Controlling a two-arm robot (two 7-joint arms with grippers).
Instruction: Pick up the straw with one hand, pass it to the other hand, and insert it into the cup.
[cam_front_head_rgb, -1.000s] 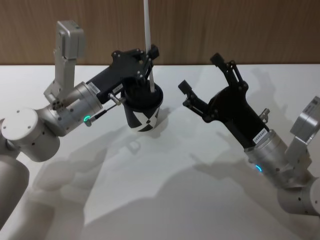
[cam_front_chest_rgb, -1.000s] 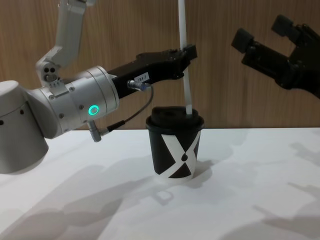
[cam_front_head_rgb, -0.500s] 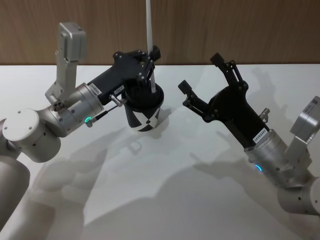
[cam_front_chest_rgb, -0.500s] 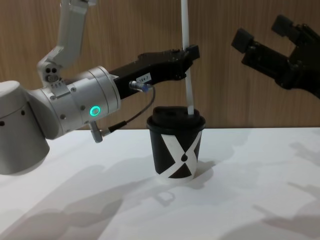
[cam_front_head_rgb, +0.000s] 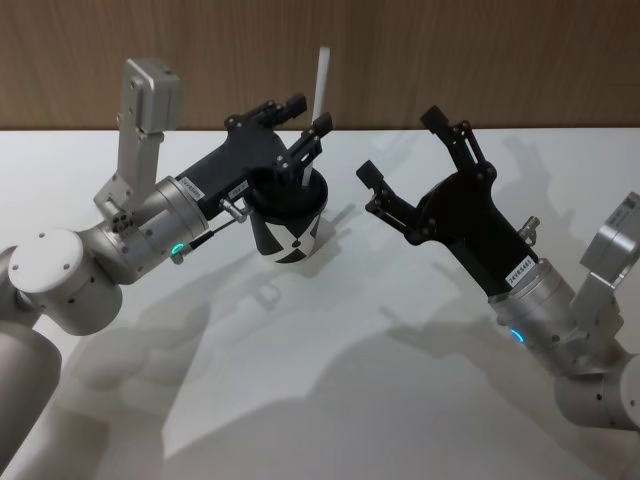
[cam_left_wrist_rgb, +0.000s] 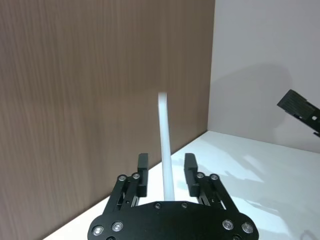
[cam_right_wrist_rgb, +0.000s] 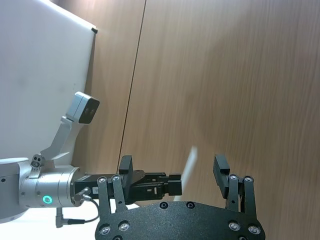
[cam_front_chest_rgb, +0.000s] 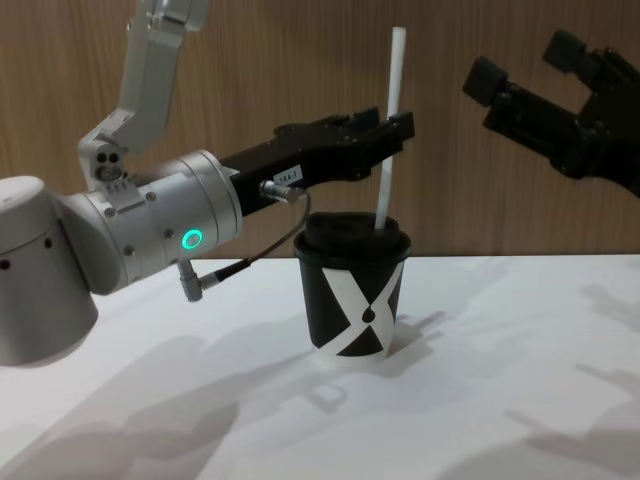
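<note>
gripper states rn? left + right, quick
Left gripper: jaws open, either side of the straw, which stands in the cup.
Right gripper: jaws open, holding nothing, raised beside the cup.

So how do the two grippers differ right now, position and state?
The left gripper is over the cup, its open fingers either side of the straw, which stands in the lid. The right gripper hangs apart to the cup's right, raised off the table, with nothing between its fingers. The left's fingers sit closer together; the right's are spread wide. Both are open and black.
</note>
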